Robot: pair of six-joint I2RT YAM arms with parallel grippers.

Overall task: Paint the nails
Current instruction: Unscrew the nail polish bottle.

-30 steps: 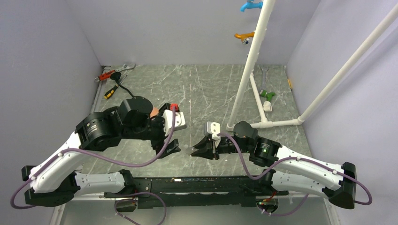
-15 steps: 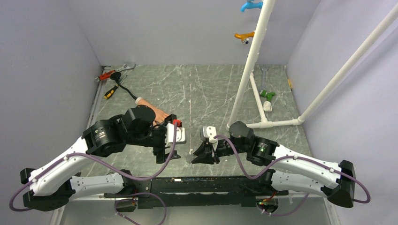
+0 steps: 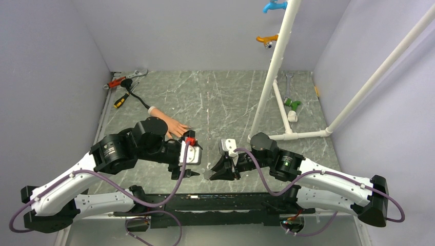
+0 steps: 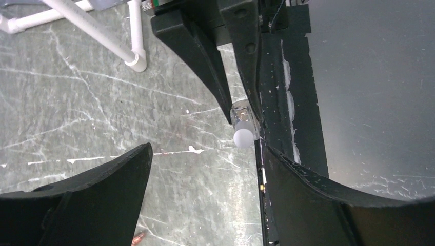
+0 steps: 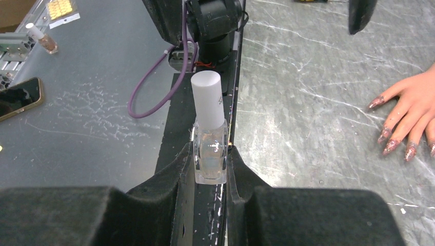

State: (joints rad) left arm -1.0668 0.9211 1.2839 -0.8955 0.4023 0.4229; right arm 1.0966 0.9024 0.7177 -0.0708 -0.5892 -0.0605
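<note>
1. Table [image 3: 225, 97]: grey marbled top with a black rail [image 5: 174, 133] along its near edge.
2. White pipe frame [image 3: 272, 66]: stands on the right half of the table. It carries a blue fitting [image 3: 271, 6] and an orange fitting [image 3: 267, 39].
3. Left gripper [image 4: 205, 154]: high over the near edge, left of centre. Its jaws stand wide apart with nothing between them, facing the right gripper.
4. Right gripper [image 5: 210, 154]: well above the near edge at centre, pointing left. Its fingers are pressed onto the sides of the small clear bottle.
5. Mannequin hand [image 3: 172, 125]: flesh-coloured and lying flat on the left half of the table, just behind the left gripper. The left arm partly hides it from above. Its fingers [image 5: 397, 120] are slightly spread.
6. Hand tools [image 3: 123, 84]: a loose cluster at the far left corner.
7. Small clear bottle [image 5: 210, 154]: gripped at its glass body above the rail. Its white cap [image 5: 206, 97] points out past the fingertips toward the left gripper, apart from it.
8. Nails [image 5: 390, 147]: glittery reddish-pink, on the mannequin fingertips resting on the table. They are well apart from the bottle.
</note>
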